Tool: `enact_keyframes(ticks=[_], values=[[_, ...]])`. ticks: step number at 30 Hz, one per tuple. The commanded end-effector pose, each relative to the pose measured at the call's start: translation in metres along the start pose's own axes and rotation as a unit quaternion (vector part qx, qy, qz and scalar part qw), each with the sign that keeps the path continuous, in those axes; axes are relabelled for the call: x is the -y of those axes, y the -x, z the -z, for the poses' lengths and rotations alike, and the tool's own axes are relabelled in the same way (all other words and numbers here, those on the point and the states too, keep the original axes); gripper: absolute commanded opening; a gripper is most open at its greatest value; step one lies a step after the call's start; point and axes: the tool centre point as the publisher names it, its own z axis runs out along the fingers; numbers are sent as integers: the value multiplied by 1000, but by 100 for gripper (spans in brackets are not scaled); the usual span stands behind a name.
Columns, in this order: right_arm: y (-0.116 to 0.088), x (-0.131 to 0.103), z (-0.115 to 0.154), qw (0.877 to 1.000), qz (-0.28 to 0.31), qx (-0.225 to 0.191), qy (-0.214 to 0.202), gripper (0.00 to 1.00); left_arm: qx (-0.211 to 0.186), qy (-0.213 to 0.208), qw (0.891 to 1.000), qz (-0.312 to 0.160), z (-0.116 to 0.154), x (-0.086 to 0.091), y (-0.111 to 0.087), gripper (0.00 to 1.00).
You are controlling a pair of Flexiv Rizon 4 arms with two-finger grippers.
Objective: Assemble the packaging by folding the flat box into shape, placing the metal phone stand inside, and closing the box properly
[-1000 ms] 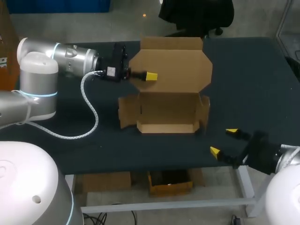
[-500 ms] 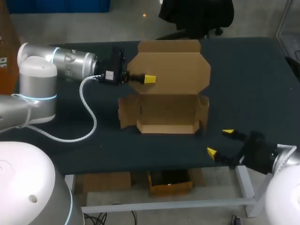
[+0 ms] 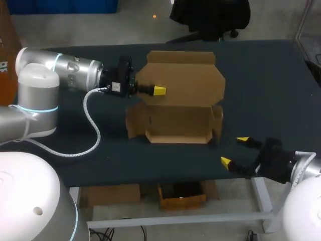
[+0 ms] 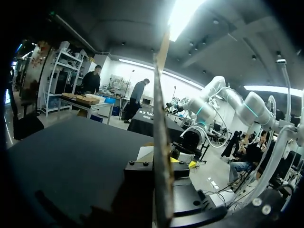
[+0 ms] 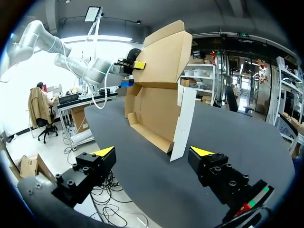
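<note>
A brown cardboard box (image 3: 178,123) stands half folded in the middle of the dark table, its tray open upward and its side flaps sticking out. Its wide lid (image 3: 183,78) rises from the tray's far edge. My left gripper (image 3: 158,90) is shut on the lid's left edge; in the left wrist view that lid (image 4: 158,142) shows edge-on as a thin sheet between the fingers. My right gripper (image 3: 234,150) is open with nothing in it, low at the table's front edge, right of the box (image 5: 154,111). My right gripper (image 5: 153,152) faces the tray's end flap. No phone stand is visible.
The left arm's white cable (image 3: 94,128) loops over the table (image 3: 261,90) left of the box. Bare dark tabletop lies right of the box and behind it. The table's front edge runs just under my right gripper.
My left gripper has come toward the front with the lid, which now leans further over the tray. My right gripper has hardly moved.
</note>
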Motion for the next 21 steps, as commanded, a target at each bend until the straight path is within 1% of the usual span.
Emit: enact_keyframes(ticks=[1, 4, 13, 21], values=[[1, 1, -3, 1000, -1, -1, 0, 100, 18, -2, 1000, -3, 1, -6, -8, 0], [2, 1, -4, 1000, -1, -2, -1, 100, 20, -7, 1000, -2, 2, -8, -7, 0], [3, -1, -5, 1000, -1, -1, -3, 100, 22, -2, 1000, 11, 1, -12, -7, 0], [4, -2, -5, 1000, 0, -1, -4, 100, 23, 0, 1000, 9, 0, -15, -10, 0]])
